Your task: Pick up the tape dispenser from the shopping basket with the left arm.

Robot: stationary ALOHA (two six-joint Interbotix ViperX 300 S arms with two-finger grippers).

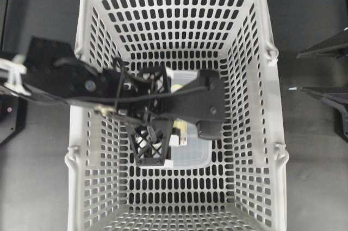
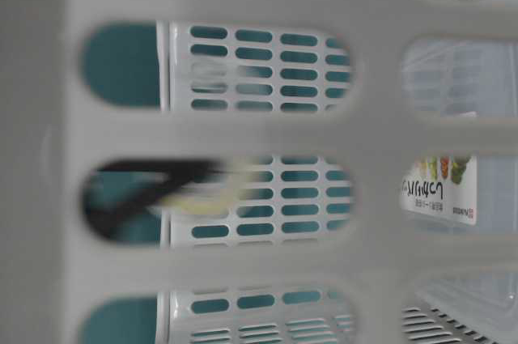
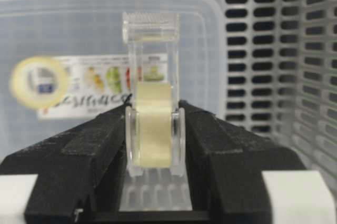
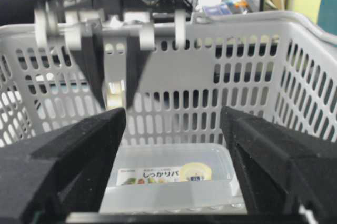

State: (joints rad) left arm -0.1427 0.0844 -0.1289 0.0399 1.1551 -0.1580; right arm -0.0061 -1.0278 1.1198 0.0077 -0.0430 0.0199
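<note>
The tape dispenser (image 3: 154,129) is a small clear plastic holder with a yellowish roll of tape and a serrated cutter on top. My left gripper (image 3: 154,145) is shut on it, with a black pad on each side. In the right wrist view the dispenser (image 4: 115,95) hangs between the left gripper's fingers inside the light grey shopping basket (image 4: 237,55), above its floor. From overhead the left arm reaches into the basket (image 1: 272,111), and its gripper (image 1: 149,112) partly hides the dispenser. My right gripper (image 4: 172,124) is open and empty, outside the basket (image 1: 294,72).
A flat clear lidded box (image 3: 68,34) with a Japanese paper label and a round yellow sticker lies on the basket floor under the left gripper. It also shows in the overhead view (image 1: 190,152), the right wrist view (image 4: 168,182) and the table-level view (image 2: 441,190). Slotted basket walls surround it.
</note>
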